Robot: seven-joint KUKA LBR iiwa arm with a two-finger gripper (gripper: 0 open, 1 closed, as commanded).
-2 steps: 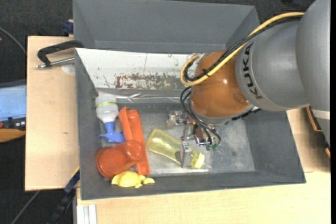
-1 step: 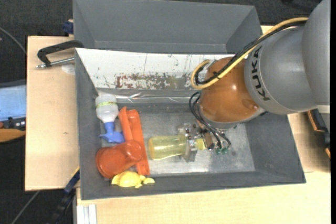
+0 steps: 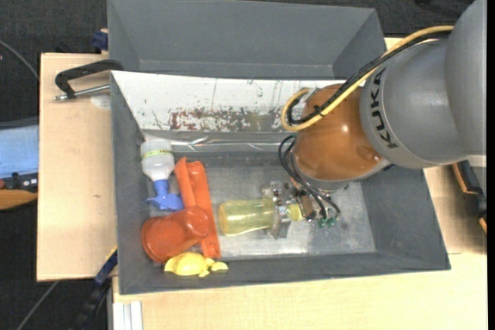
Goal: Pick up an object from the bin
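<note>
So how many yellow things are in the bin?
2. A pale bottle lies mid-floor beside the gripper; a small toy sits at lower left. The arm may hide more.

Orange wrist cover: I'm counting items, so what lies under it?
The gripper, at the right end of a pale yellow bottle lying on its side. The bin floor straight beneath the cover is hidden, so things there cannot be ruled out.
</note>
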